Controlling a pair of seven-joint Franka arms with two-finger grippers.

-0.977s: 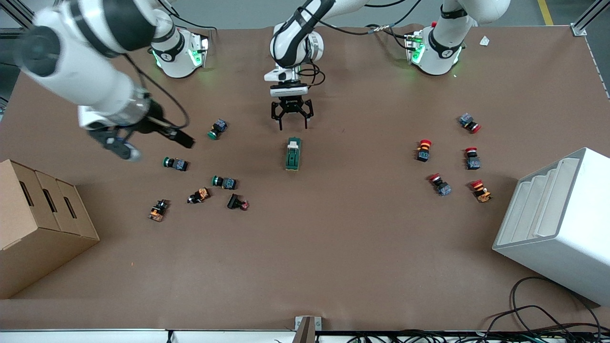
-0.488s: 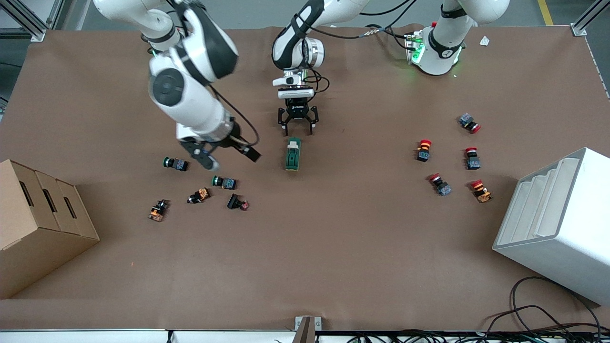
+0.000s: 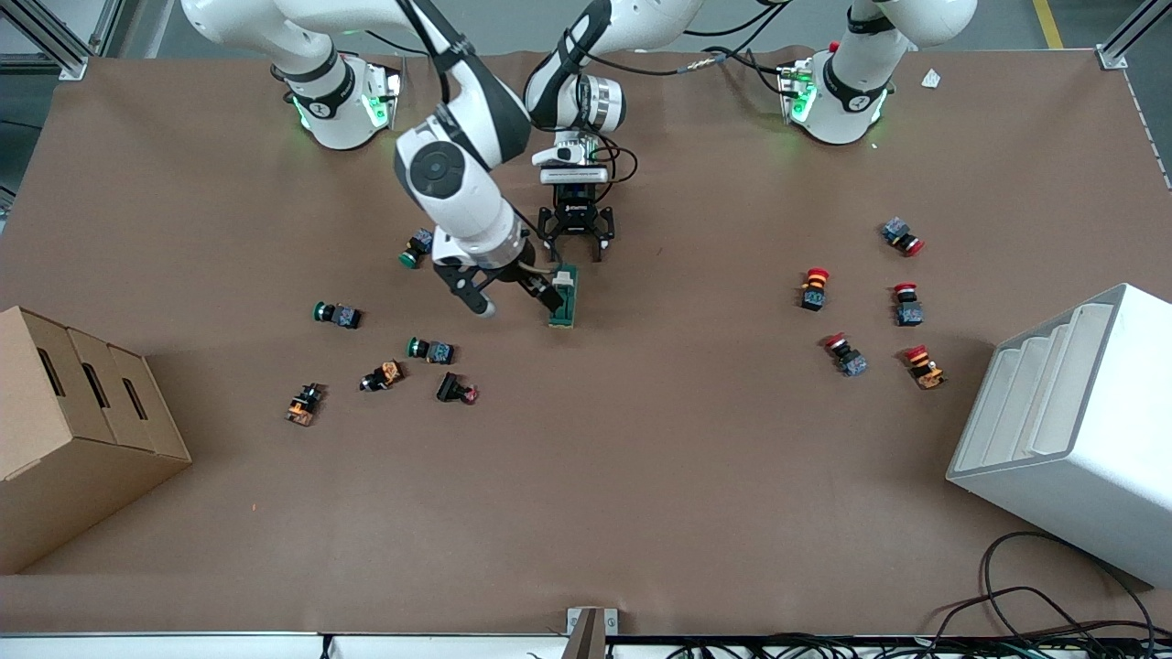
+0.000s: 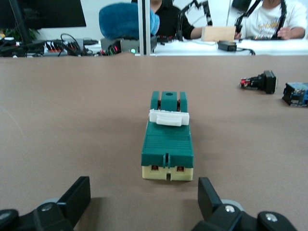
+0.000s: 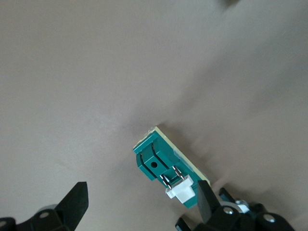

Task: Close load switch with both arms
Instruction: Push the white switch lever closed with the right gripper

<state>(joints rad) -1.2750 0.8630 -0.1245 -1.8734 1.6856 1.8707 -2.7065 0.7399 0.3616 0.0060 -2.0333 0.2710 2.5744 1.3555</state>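
The load switch (image 3: 565, 295), a dark green block with a white lever (image 4: 169, 117), lies on the brown table (image 3: 641, 439) mid-way between the arms. My left gripper (image 3: 575, 245) is open and empty, low over the table just farther from the front camera than the switch; in the left wrist view the switch (image 4: 167, 139) lies ahead of its spread fingers (image 4: 77, 197). My right gripper (image 3: 518, 305) is open and empty, beside the switch toward the right arm's end. In the right wrist view the switch (image 5: 163, 163) sits close to one finger (image 5: 204, 204).
Green push-buttons (image 3: 417, 247) (image 3: 337, 315) (image 3: 431, 350) and other small parts (image 3: 382, 376) lie toward the right arm's end. Red push-buttons (image 3: 813, 288) (image 3: 906, 305) lie toward the left arm's end. A cardboard box (image 3: 73, 430) and a white rack (image 3: 1071, 430) stand at the table's ends.
My right arm has swung from the right arm's end of the table across to the switch. My left gripper has come down slightly closer to the switch. The switch has not moved.
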